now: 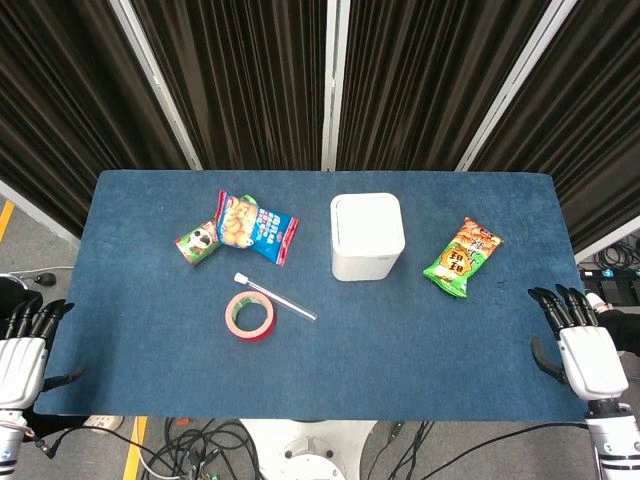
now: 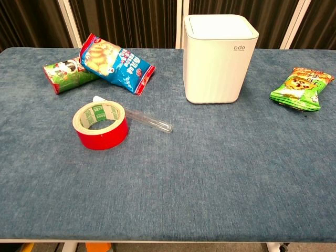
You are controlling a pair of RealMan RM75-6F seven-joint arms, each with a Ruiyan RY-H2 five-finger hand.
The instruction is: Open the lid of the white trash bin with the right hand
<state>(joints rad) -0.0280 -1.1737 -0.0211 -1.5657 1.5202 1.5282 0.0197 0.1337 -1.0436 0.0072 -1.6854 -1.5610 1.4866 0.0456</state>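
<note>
The white trash bin (image 1: 367, 236) stands upright near the table's middle, its lid lying flat and closed on top; the chest view shows the bin (image 2: 219, 59) at the back centre-right. My right hand (image 1: 578, 342) hangs at the table's near right corner, fingers spread, holding nothing, well to the right of the bin. My left hand (image 1: 24, 348) sits off the table's near left corner, fingers apart and empty. Neither hand appears in the chest view.
A green snack bag (image 1: 463, 258) lies right of the bin. Left of the bin are a blue snack bag (image 1: 254, 226), a small green packet (image 1: 197, 241), a red tape roll (image 1: 250, 315) and a clear tube (image 1: 275, 296). Dark curtains hang behind the blue table (image 1: 400, 350).
</note>
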